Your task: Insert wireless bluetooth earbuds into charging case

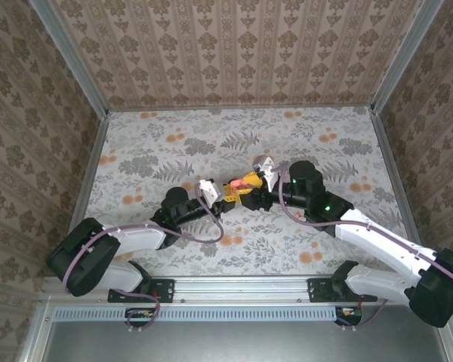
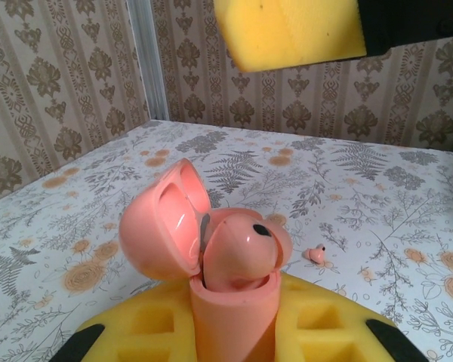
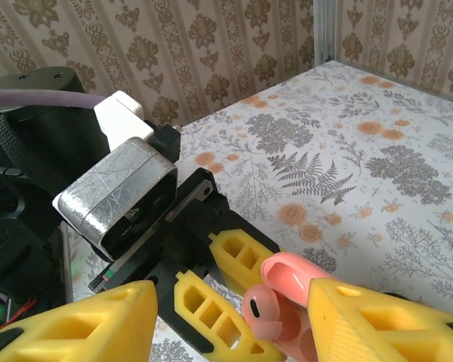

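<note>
From above, the arms meet over the middle of the worktop (image 1: 325, 151), the left end effector (image 1: 225, 197) clamped shut on the charging case (image 1: 233, 187) and the right end effector (image 1: 253, 181) just beside it. The left wrist view has the case upright between yellow pads, its lid (image 2: 162, 226) swung open and the first earbud (image 2: 245, 245) sitting in it, seemingly not pressed fully home, while the second earbud (image 2: 317, 255) lies on the worktop beyond. In the right wrist view the right fingers (image 3: 385, 324) stand apart on either side of the case and grip nothing, so I judge the task about half done, with the second earbud yet to be fetched and the lid to be closed.
</note>
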Motion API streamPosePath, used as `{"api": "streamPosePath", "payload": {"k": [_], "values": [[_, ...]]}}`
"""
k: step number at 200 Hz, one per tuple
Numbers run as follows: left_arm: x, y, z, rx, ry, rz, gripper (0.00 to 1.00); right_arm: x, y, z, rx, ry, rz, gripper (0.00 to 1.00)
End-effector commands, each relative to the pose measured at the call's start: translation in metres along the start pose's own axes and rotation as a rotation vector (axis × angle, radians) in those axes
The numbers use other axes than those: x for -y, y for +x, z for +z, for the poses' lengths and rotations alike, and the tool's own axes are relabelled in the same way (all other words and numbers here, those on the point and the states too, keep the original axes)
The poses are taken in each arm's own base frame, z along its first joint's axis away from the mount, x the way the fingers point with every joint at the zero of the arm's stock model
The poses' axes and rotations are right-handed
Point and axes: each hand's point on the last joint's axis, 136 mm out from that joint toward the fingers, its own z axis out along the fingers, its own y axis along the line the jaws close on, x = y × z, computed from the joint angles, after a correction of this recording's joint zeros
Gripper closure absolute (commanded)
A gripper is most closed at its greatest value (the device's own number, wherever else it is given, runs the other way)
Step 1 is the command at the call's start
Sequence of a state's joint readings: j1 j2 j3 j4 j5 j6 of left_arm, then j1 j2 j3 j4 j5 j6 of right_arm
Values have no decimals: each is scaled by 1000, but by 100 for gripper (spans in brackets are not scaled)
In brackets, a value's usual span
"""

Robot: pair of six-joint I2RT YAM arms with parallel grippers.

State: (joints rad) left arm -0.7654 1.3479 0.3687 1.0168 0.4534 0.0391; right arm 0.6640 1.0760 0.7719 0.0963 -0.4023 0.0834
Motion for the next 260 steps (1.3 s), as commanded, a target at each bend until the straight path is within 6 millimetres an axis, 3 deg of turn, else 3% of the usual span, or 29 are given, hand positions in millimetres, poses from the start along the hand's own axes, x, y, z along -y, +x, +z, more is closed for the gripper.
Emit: {"api": "streamPosePath", "payload": {"k": [1,30,71,150,260], "values": [[-2,-9,-2,20,-24,37,83,-5,-8,-5,-31,-29,121,46],[-3,-9,-3,13,-33,41,83,-3,12,-5,-152,-3,241,52],[-4,-7,-4,-4,-42,36,83,6,31,0,-197,20,402,56],[-5,-6,-5,-18,-47,41,83,11,32,22,-191,-31,525,66],[-4,-10,-5,-8,-44,50,83,17,41,26,-224,-5,525,75]]}}
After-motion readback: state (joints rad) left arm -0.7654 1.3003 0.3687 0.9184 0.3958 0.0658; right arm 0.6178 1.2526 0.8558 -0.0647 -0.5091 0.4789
